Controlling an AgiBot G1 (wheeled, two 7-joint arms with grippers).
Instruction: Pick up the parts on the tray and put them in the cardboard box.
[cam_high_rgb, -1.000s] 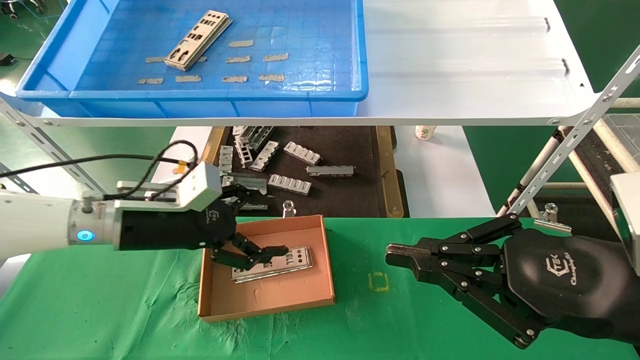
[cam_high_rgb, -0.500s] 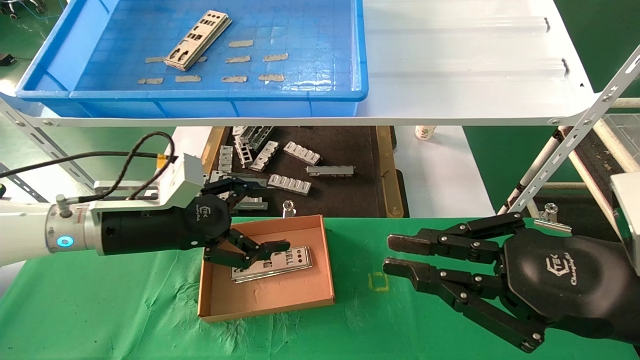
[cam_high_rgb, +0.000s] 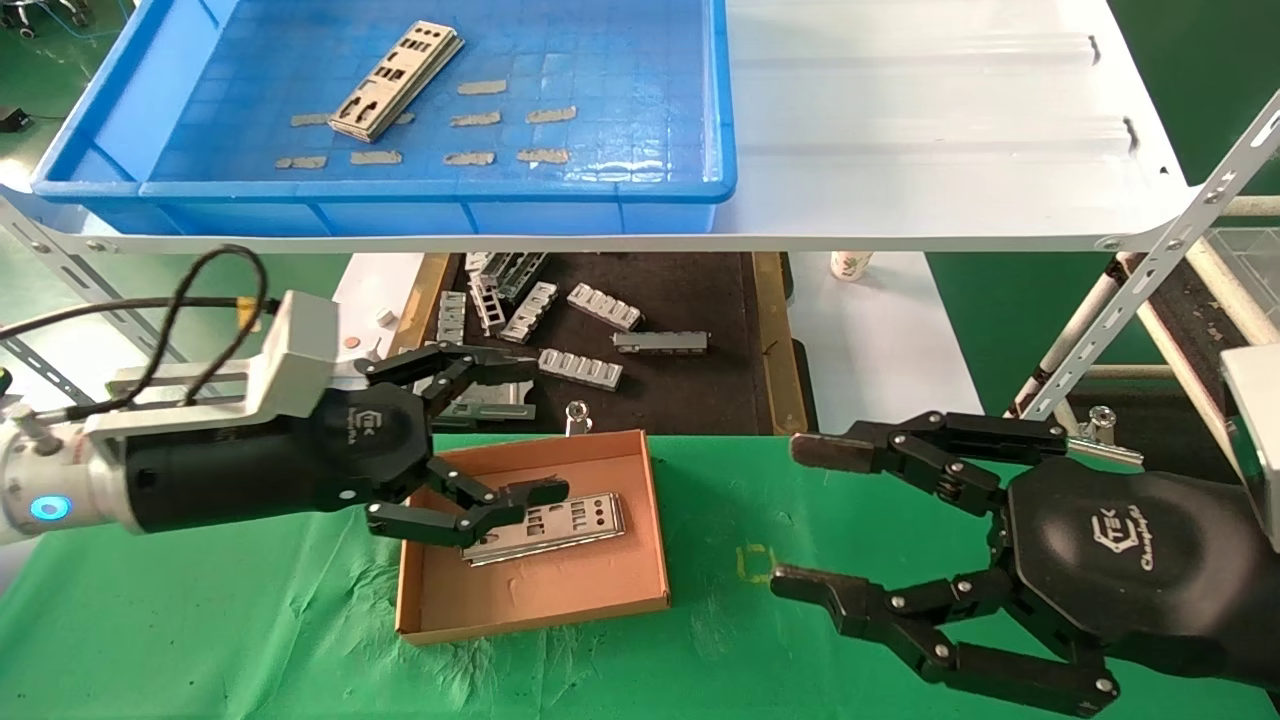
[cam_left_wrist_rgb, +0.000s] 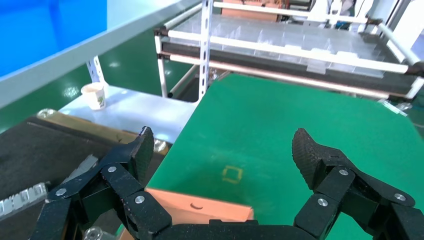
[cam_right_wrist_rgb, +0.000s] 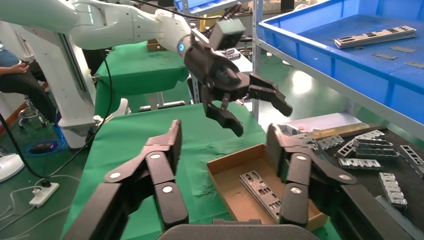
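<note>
The left pincer (cam_high_rgb: 525, 432) is held spread open above the cardboard box (cam_high_rgb: 640, 560), where plates (cam_high_rgb: 570, 520) lie. More plates (cam_high_rgb: 398, 78) remain in the blue tray (cam_high_rgb: 640, 190). The right pincer (cam_high_rgb: 805, 520) is spread wide over the green worktop (cam_high_rgb: 200, 640).

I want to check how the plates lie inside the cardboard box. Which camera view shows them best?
The right wrist view: the parts lie flat in the cardboard box, uncovered. In the head view the open left gripper hangs over one end of them. The left wrist view shows only the box wall.
</note>
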